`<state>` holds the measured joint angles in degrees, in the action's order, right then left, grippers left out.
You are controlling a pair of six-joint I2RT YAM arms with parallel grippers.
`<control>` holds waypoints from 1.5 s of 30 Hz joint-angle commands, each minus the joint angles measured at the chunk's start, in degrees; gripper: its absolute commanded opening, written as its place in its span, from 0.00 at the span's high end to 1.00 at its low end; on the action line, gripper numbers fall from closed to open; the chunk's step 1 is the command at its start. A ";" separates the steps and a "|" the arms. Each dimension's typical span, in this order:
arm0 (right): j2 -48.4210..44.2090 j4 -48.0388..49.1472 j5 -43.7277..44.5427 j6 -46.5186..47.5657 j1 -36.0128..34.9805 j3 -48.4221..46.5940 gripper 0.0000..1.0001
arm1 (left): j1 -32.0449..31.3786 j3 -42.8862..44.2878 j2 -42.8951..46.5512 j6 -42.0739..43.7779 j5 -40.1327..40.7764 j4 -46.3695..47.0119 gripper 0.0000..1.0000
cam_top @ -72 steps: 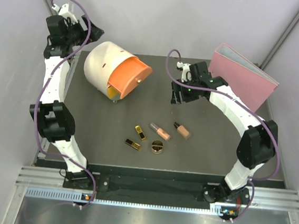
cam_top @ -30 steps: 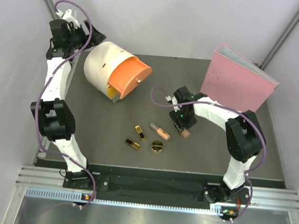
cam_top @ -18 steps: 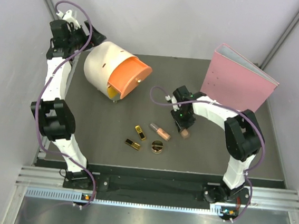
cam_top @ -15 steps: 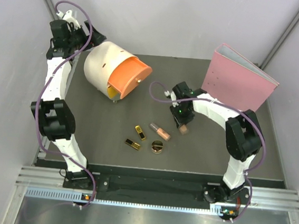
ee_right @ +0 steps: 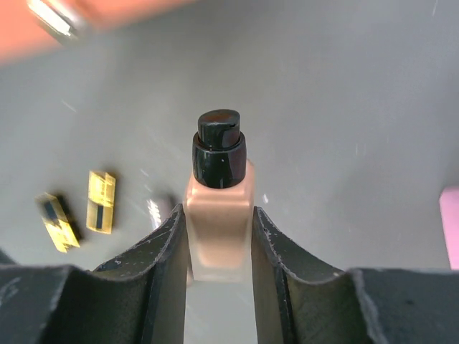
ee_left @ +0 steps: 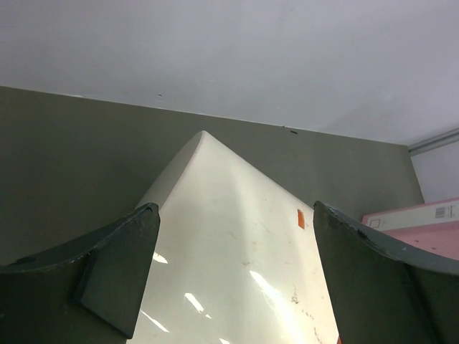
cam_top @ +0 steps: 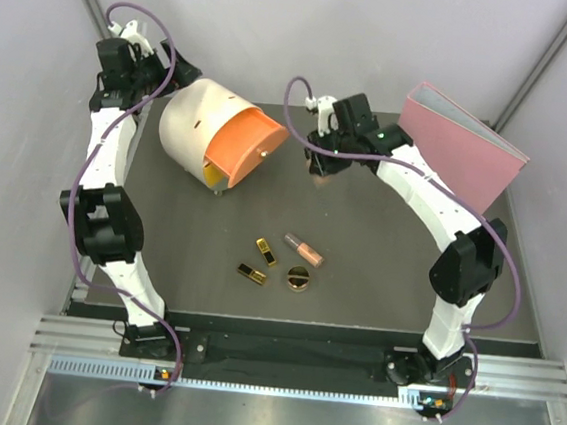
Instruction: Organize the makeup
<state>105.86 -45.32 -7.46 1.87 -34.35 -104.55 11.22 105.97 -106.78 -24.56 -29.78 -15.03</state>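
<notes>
My right gripper (cam_top: 322, 166) (ee_right: 217, 215) is shut on a peach liquid bottle with a black cap (ee_right: 219, 208), held in the air just right of the orange drawer front (cam_top: 246, 147). On the table lie two gold-and-black lipstick cases (cam_top: 266, 251) (cam_top: 252, 272), seen also in the right wrist view (ee_right: 100, 202) (ee_right: 57, 222). Beside them lie a peach bottle with a clear cap (cam_top: 304, 250) and a round gold compact (cam_top: 298, 278). My left gripper (cam_top: 169, 65) (ee_left: 235, 215) stands open at the back left of the cream drawer box (cam_top: 194, 122) (ee_left: 215, 179).
A pink binder (cam_top: 460, 154) stands upright at the back right, close behind the right arm. The orange drawer is pulled out of the cream box toward the table's middle. Grey walls close in the table at the back and on both sides.
The right gripper closed on the black-capped bottle on the table, lifted it and carried it back and left toward the drawer. The left arm stayed by the box.
</notes>
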 commanded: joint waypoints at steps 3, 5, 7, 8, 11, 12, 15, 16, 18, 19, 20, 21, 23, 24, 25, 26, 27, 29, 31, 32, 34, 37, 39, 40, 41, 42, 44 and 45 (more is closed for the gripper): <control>0.66 5.92 -10.10 -7.48 -0.72 -12.17 1.00 | 0.20 2.75 -0.44 -0.67 -1.15 1.49 0.07; 0.22 9.09 -11.86 -11.07 -0.72 -11.73 1.00 | 0.29 2.75 -0.53 -0.93 -1.42 1.40 0.07; 0.39 13.66 -14.59 -13.72 -0.72 -11.73 1.00 | 0.20 2.66 -0.53 -0.84 -1.68 1.32 0.06; 0.92 15.25 -15.55 -16.52 -0.81 -11.73 1.00 | 0.20 2.66 -0.53 -0.84 -1.77 1.32 0.06; 2.85 21.75 -19.86 -21.97 -0.81 -12.51 1.00 | 0.11 2.48 -0.44 -0.67 -2.47 1.75 0.06; 3.55 22.55 -20.13 -22.43 -0.98 -13.65 1.00 | 0.11 2.48 -0.36 -0.67 -3.08 1.93 0.06; 6.54 22.47 -20.49 -22.78 -1.86 -18.31 1.00 | -0.15 2.40 -0.27 -0.23 -3.44 2.11 0.05; 7.16 22.99 -20.75 -23.13 -2.04 -19.10 1.00 | -0.15 2.40 -0.27 -0.23 -3.53 2.11 0.05; 8.74 24.74 -20.92 -24.36 -2.21 -20.60 1.00 | -0.24 2.40 -0.27 -0.32 -3.71 2.19 0.05; 9.44 25.62 -21.10 -24.89 -2.21 -20.86 1.00 | -0.32 2.40 -0.27 -0.40 -3.97 2.19 0.05; 9.88 27.29 -21.10 -25.85 -2.30 -21.13 1.00 | -0.24 2.31 -0.27 -0.40 -3.88 2.19 0.05; 10.24 28.09 -20.75 -26.30 -2.39 -21.22 1.00 | -0.32 2.13 -0.18 -0.32 -3.88 2.19 0.05; 11.64 29.23 -19.53 -26.83 -2.83 -22.35 1.00 | -0.33 2.04 -0.27 -0.40 -4.23 2.37 0.05; 11.99 29.93 -19.08 -27.00 -2.92 -22.54 1.00 | -0.41 1.96 -0.18 -0.49 -4.23 2.37 0.05; 12.69 30.46 -18.64 -27.18 -3.44 -22.97 1.00 | -0.50 1.96 -0.27 -0.41 -4.41 2.37 0.05; 12.87 31.51 -18.20 -27.27 -3.71 -23.76 1.00 | -0.50 1.96 -0.18 -0.40 -4.50 2.37 0.05; 13.22 32.04 -17.68 -27.10 -3.97 -24.12 1.00 | -0.50 1.78 -0.27 -0.49 -4.50 2.37 0.05; 14.10 33.18 -17.15 -27.01 -4.67 -25.34 1.00 | -0.50 1.61 -0.27 -0.32 -4.59 2.37 0.05; 15.24 34.15 -16.97 -27.18 -5.11 -25.87 1.00 | -0.59 1.52 -0.27 -0.32 -4.67 2.46 0.04; 15.68 34.42 -16.97 -27.27 -5.29 -26.66 1.00 | -0.50 1.43 -0.18 -0.40 -4.67 2.55 0.04; 16.56 34.86 -16.62 -27.36 -5.64 -27.02 0.99 | -0.59 1.43 -0.18 -0.40 -4.85 2.55 0.04; 17.00 34.86 -16.44 -26.83 -5.90 -27.19 0.96 | -0.59 1.34 -0.27 -0.32 -4.76 2.63 0.04; 17.09 33.90 -16.53 -26.22 -6.08 -27.02 0.96 | -0.59 1.25 -0.27 -0.23 -4.76 2.63 0.04; 17.18 33.55 -16.53 -25.52 -6.17 -27.02 0.94 | -0.59 1.34 -0.36 -0.14 -4.67 2.63 0.04; 17.10 32.67 -16.36 -25.16 -6.34 -26.85 0.90 | -0.59 1.25 -0.36 -0.14 -4.59 2.63 0.04; 17.09 32.40 -16.09 -24.81 -6.43 -26.76 0.90 | -0.50 1.25 -0.36 -0.23 -4.59 2.55 0.04; 17.27 31.96 -16.00 -24.20 -6.52 -26.32 0.85 | -0.59 1.34 -0.53 -0.23 -4.67 2.72 0.04; 17.36 31.70 -15.74 -24.11 -6.69 -26.32 0.83 | -0.59 1.34 -0.53 -0.23 -4.59 2.81 0.04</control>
<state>122.76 -15.92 -23.90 -23.86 -39.75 -128.01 10.83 106.08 -106.80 -25.28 -33.63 -15.00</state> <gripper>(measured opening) 0.324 0.957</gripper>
